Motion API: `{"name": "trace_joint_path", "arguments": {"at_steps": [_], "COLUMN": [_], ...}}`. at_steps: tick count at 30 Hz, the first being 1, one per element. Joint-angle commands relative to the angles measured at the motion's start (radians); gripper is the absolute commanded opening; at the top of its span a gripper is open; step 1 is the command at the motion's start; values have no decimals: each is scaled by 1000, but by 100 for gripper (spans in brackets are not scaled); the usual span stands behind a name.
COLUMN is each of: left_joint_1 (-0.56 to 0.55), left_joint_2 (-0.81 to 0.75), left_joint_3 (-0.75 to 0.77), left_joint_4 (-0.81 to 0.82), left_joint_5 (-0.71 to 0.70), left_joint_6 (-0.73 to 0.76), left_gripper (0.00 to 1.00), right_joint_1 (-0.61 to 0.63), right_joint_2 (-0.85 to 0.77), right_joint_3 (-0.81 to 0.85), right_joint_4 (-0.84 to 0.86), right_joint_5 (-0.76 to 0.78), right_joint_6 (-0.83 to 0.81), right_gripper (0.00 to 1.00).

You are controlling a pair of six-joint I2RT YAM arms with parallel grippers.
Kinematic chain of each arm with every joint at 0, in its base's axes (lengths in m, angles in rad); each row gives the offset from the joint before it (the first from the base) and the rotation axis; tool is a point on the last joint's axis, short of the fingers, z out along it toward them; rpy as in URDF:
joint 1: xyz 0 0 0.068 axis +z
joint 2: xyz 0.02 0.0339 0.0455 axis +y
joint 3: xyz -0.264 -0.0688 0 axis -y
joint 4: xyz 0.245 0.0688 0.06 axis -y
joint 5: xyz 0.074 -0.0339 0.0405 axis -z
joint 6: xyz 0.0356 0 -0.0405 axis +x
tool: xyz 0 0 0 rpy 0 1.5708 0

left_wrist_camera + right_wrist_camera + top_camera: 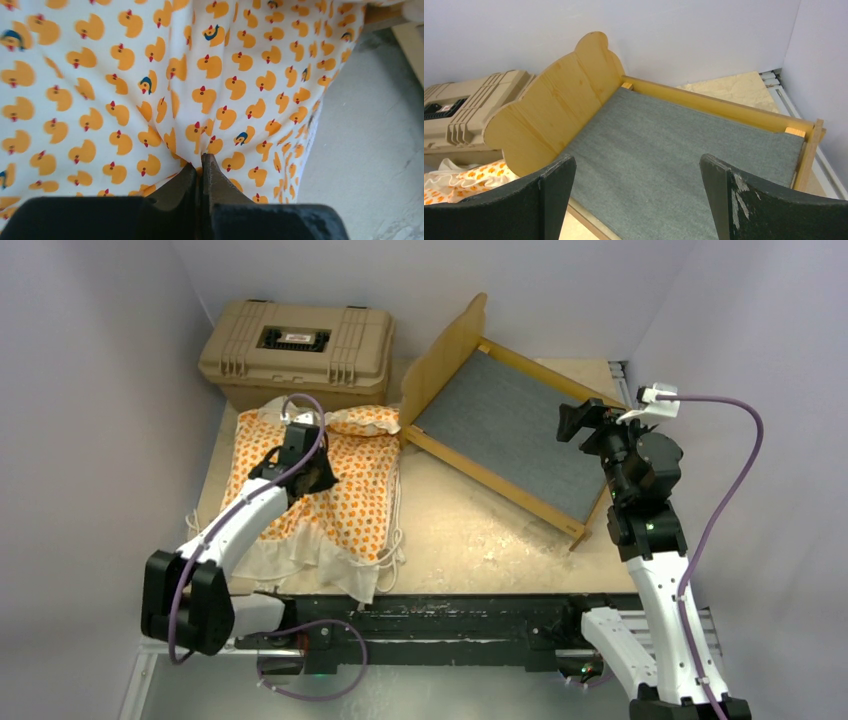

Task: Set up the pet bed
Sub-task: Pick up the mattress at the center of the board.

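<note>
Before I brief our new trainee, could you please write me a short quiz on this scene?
1. Which gripper is pinching the mattress? A) left gripper B) right gripper
2. True or false: the mattress already lies in the bed frame.
3. Fill in: the right gripper's jaws stand ____ over the bed frame.
Key: 1 A; 2 false, it lies beside the frame; 3 open.
</note>
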State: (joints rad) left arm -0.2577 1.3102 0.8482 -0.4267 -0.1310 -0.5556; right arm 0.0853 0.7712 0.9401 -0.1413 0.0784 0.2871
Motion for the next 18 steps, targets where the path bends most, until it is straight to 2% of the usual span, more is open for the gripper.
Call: {"name": "trace_joint_path", "arguments": {"at_steps": [1, 13, 18], "left_joint_1": [-5, -5, -5], "left_joint_2": [-113, -203, -206], "left_joint_3": [112, 397, 562], "left_joint_4": [-116, -322, -385], "left_joint_5": [-128, -307, -387], "left_joint_6": [38, 130, 180], "left_gripper": [0, 0, 0], "right_joint_1": [6, 14, 13], "right_joint_2": [-6, -11, -19], "right_joint_3": [0, 11, 8], "right_joint_4": [46, 40, 38], "right_joint_5": [-17, -16, -16], "right_joint_6": [1, 4, 4], "right_gripper": [99, 99, 99]}}
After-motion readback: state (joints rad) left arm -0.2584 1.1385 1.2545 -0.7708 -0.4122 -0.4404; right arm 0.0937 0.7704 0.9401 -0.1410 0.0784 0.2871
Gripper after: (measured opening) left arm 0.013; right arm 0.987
